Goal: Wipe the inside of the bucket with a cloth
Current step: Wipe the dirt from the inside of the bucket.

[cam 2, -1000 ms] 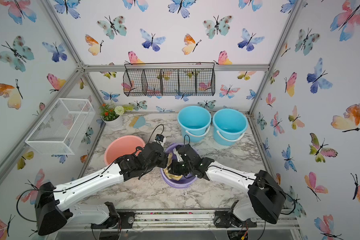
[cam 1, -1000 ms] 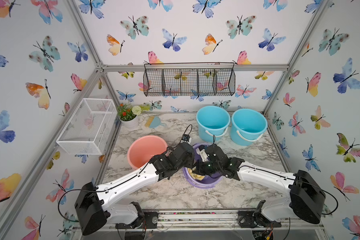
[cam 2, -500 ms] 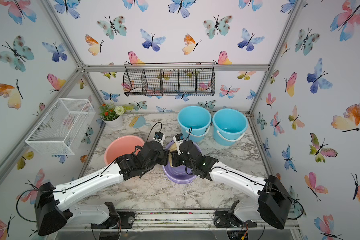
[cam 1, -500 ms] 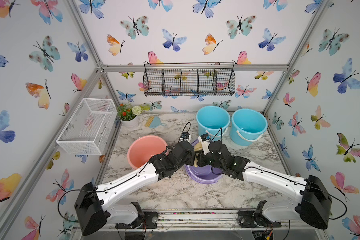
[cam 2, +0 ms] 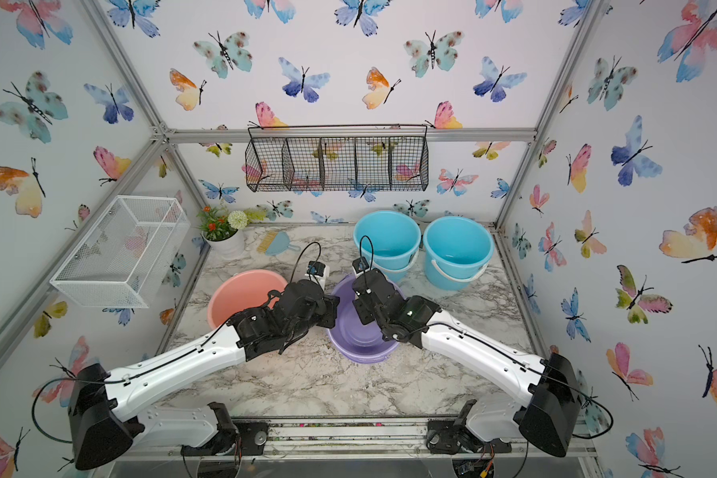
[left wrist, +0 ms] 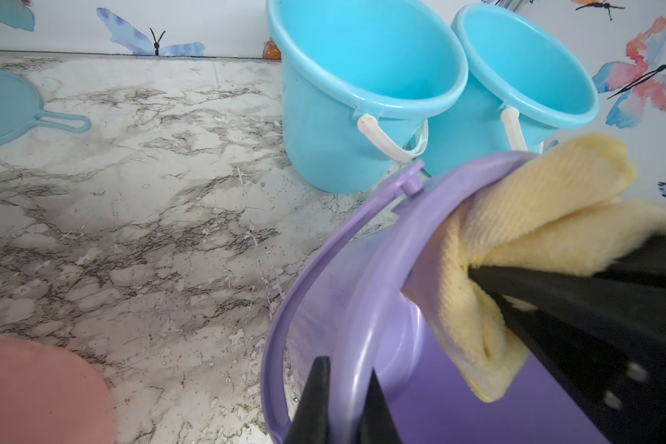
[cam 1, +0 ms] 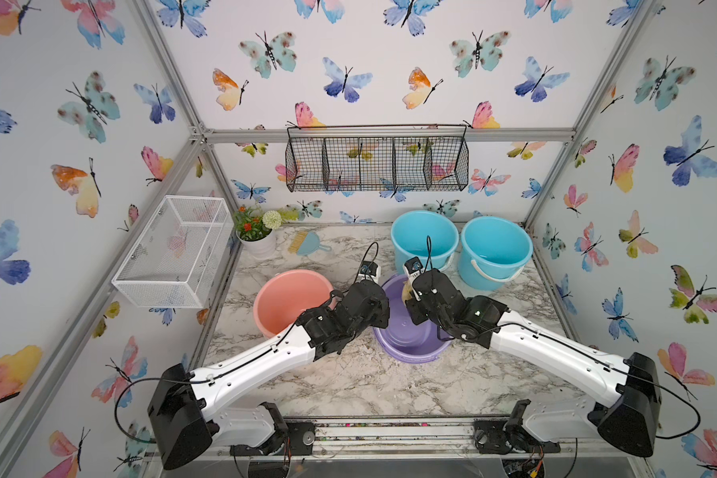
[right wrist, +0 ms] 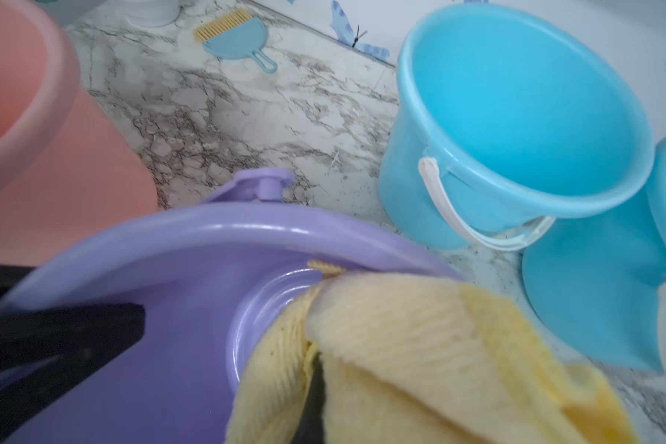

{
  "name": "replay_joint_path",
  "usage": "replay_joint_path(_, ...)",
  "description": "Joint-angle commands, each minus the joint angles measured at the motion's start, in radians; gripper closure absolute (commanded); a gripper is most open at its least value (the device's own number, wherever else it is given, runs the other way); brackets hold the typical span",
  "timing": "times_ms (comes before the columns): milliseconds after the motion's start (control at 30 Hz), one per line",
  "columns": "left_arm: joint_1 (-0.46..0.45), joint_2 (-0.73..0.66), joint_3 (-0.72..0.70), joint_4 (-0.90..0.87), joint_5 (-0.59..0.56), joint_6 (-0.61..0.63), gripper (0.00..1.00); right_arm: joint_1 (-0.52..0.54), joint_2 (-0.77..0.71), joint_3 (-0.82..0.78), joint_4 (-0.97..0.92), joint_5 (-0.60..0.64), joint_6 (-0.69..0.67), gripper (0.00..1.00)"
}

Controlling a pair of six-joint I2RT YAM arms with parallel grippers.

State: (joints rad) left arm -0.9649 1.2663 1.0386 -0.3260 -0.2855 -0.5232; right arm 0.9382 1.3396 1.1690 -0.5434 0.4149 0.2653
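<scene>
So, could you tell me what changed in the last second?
The right gripper swept the yellow cloth from the purple bucket's near side up to its far rim. The left gripper stays clamped on the rim; the pink bucket and blue buckets unmoved.

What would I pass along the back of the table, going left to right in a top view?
flower pot → dustpan → first blue bucket → second blue bucket

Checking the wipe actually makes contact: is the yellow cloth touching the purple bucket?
Touching. The left wrist view shows the cloth pressed against the purple bucket just inside its rim.
</scene>
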Motion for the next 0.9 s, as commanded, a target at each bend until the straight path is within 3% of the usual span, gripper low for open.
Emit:
replay_joint_path(0,-0.014,0.000,-0.001,-0.038,0.047,0.012,1.00,-0.010,0.014,0.069,-0.331,0.002,0.112,0.98)
replay_joint_path(233,-0.014,0.017,0.008,-0.046,0.031,0.019,1.00,-0.010,0.016,0.024,-0.603,-0.341,0.193,0.98)
replay_joint_path(400,-0.015,0.037,0.021,-0.049,0.031,0.021,1.00,-0.010,-0.038,-0.011,-0.563,-0.600,0.224,0.98)
replay_joint_path(667,-0.014,0.054,0.043,-0.059,0.039,0.025,1.00,-0.010,-0.086,-0.220,-0.165,-0.998,0.323,0.98)
replay_joint_path(867,-0.014,0.050,0.043,-0.060,0.048,0.019,1.00,-0.010,-0.115,-0.351,0.324,-1.006,0.533,0.98)
